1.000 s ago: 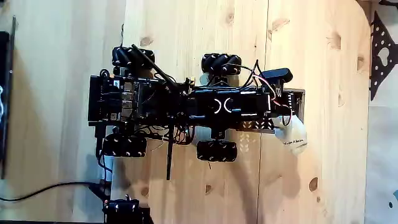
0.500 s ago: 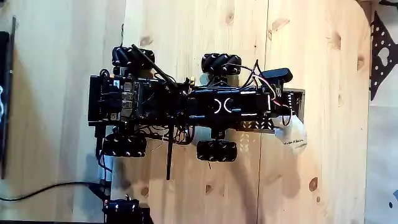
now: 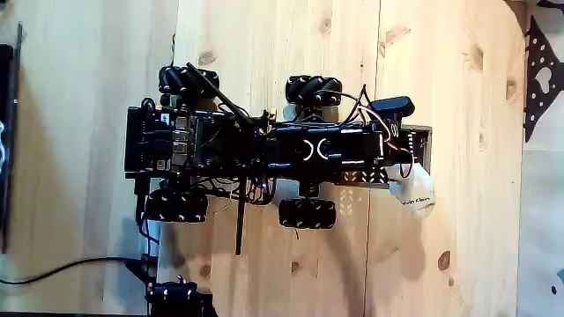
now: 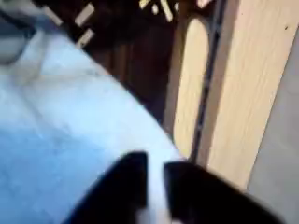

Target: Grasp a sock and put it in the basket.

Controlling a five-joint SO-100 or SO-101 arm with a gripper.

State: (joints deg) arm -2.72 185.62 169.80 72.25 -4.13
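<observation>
In the fixed view, the black arm lies along the wheeled robot (image 3: 229, 145), reaching toward its right end. The cream-white sock (image 3: 414, 190) hangs at the lower right corner of the dark perforated basket (image 3: 423, 138), partly over the wooden floor. My gripper (image 3: 401, 176) is right on the sock's upper left end. In the wrist view, the pale sock (image 4: 65, 121) fills the left side, blurred. Two dark fingers (image 4: 126, 187) come up from the bottom edge with only a thin pale strip between them; the gripper (image 4: 157, 177) looks shut on the fabric. The basket's dark slotted metal (image 4: 131, 47) lies behind.
The robot stands on light wooden boards (image 3: 458, 79) with open floor to its right. A black cable (image 3: 62, 264) runs along the lower left, and a pale cloth with a dark dotted pattern (image 3: 542, 70) sits at the right edge.
The sock has shifted very slightly upward toward the basket; the arm and robot look otherwise unmoved.
</observation>
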